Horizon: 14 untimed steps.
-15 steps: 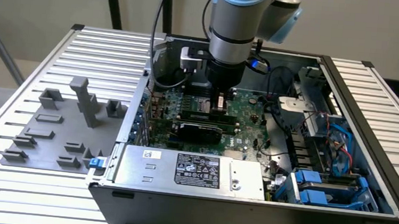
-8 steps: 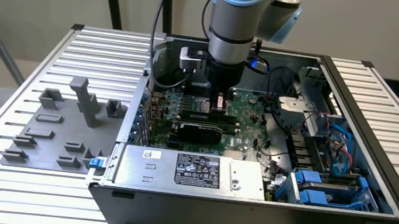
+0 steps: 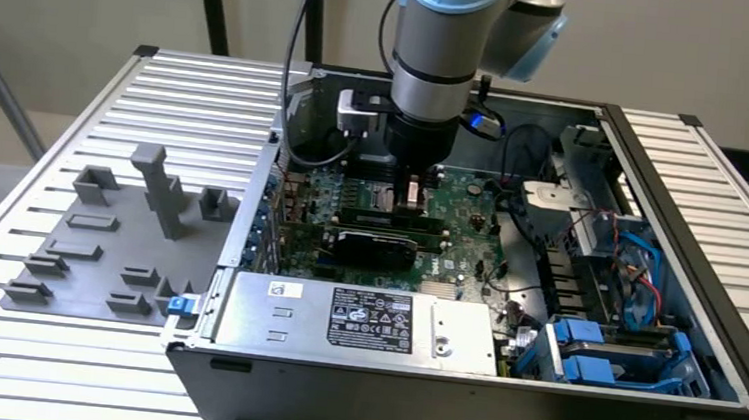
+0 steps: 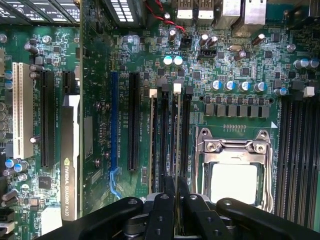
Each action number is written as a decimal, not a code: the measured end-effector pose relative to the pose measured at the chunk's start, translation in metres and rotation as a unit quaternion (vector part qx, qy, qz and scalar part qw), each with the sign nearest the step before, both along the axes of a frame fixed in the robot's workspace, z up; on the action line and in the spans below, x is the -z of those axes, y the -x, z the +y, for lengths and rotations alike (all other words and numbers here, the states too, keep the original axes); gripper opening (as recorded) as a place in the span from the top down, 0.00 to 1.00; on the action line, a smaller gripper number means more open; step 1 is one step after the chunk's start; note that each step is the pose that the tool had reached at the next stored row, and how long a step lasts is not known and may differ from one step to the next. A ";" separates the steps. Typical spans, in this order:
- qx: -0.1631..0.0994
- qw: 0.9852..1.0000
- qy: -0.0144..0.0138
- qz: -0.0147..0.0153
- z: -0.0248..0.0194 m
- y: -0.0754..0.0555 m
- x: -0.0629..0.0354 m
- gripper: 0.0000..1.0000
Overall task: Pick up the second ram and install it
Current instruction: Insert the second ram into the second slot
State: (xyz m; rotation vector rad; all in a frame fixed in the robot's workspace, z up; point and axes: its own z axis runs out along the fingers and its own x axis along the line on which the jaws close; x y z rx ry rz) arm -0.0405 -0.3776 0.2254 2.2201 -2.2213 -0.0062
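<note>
Inside the open computer case (image 3: 689,295), the arm is lowered over the motherboard (image 3: 461,222), with the gripper (image 3: 414,195) just above the memory slots. From the wrist view, the gripper (image 4: 176,192) is seen closed on the second ram (image 4: 178,135), a thin stick viewed edge-on, which is held upright between the two black fingers (image 4: 165,210) and runs along one of the narrow black slots. A first stick (image 4: 152,145) is seen standing in a neighbouring slot just beside it, with white latches at the far ends of both. Whether the held stick is fully seated in its slot cannot be told. The silver CPU socket (image 4: 235,150) is found just beside the slots, and a black graphics card (image 4: 70,160) is seated well apart on the other side. In the exterior view, a gray fixture tray (image 3: 104,249) is laid on the slatted table (image 3: 737,188) at the exterior view's left of the case, and a power supply (image 3: 353,319) is mounted along the near edge
</note>
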 end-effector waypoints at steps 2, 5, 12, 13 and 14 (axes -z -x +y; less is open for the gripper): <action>0.000 1.000 0.000 0.000 0.0000 0.000 0.0002 0.86; 0.000 1.000 0.000 0.000 0.0000 0.000 0.0005 0.86; 0.000 1.000 0.000 0.000 0.0000 0.000 -0.0010 0.78; 0.000 1.000 0.000 0.000 0.0000 0.000 -0.0022 0.78; 0.000 1.000 0.000 0.000 0.0000 0.000 -0.0036 0.78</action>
